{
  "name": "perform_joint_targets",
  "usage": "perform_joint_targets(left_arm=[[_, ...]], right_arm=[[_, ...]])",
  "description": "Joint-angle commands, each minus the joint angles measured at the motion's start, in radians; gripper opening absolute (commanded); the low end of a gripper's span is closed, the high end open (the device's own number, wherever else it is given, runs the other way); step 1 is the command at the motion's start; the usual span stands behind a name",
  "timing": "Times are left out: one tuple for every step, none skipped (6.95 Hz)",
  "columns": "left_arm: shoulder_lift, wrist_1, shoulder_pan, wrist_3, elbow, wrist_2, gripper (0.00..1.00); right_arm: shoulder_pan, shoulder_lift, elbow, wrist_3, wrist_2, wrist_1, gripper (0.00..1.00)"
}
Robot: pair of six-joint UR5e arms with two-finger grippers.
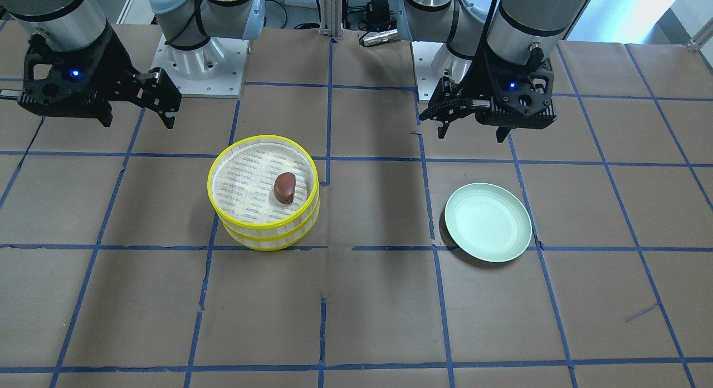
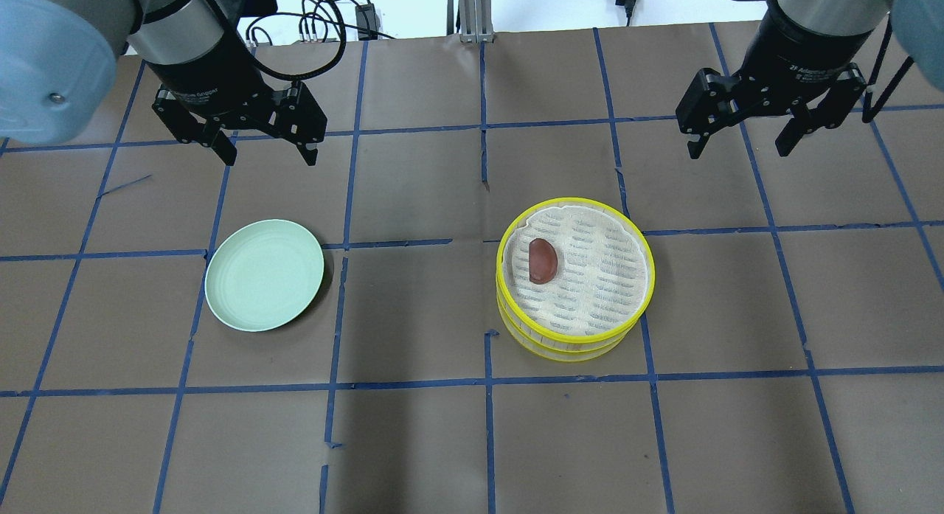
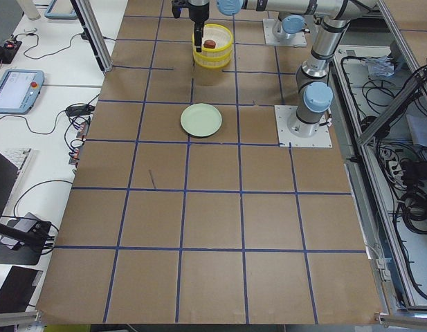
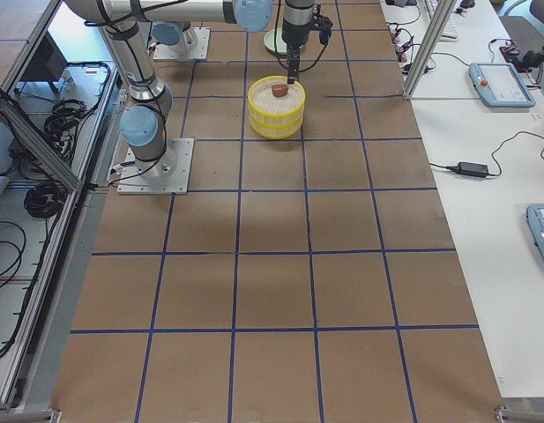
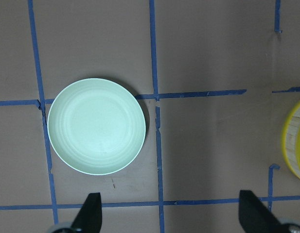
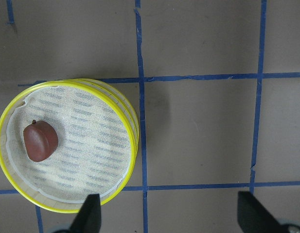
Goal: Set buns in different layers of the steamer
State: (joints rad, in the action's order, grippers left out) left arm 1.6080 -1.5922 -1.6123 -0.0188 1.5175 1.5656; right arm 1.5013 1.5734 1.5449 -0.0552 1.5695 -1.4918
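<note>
The two steamer layers (image 2: pixel 575 343) stand stacked on the table, yellow rims one over the other; they also show in the front view (image 1: pixel 267 235) and the right wrist view (image 6: pixel 132 141). The dark reddish-brown bun (image 2: pixel 543 261) lies in the top layer, also in the front view (image 1: pixel 284 188) and the right wrist view (image 6: pixel 40 141). The white bun is hidden. My left gripper (image 2: pixel 267 156) is open and empty, high behind the pale green plate (image 2: pixel 264 274). My right gripper (image 2: pixel 739 147) is open and empty, behind and right of the stack.
The plate is empty, in the front view (image 1: pixel 488 222) and the left wrist view (image 5: pixel 96 126) too. The brown table has blue tape grid lines. The arm bases (image 1: pixel 200 65) stand at the robot side.
</note>
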Motion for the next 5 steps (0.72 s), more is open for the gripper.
perform_joint_targets(left_arm=[[0.000, 0.001, 0.000, -0.001, 0.000, 0.004, 0.97], [0.000, 0.005, 0.000, 0.000, 0.000, -0.001, 0.97], [0.000, 0.006, 0.002, 0.000, 0.000, -0.004, 0.97], [0.000, 0.006, 0.000, 0.002, 0.000, -0.004, 0.97], [0.000, 0.005, 0.000, 0.008, 0.000, -0.005, 0.98]], right_arm=[[0.005, -0.001, 0.001, 0.000, 0.000, -0.004, 1.00], [0.005, -0.001, 0.001, 0.000, 0.000, -0.007, 1.00], [0.005, -0.003, 0.003, 0.000, 0.001, -0.007, 1.00], [0.005, -0.001, 0.010, 0.000, 0.003, -0.007, 1.00], [0.005, -0.001, 0.011, 0.002, 0.003, -0.007, 1.00]])
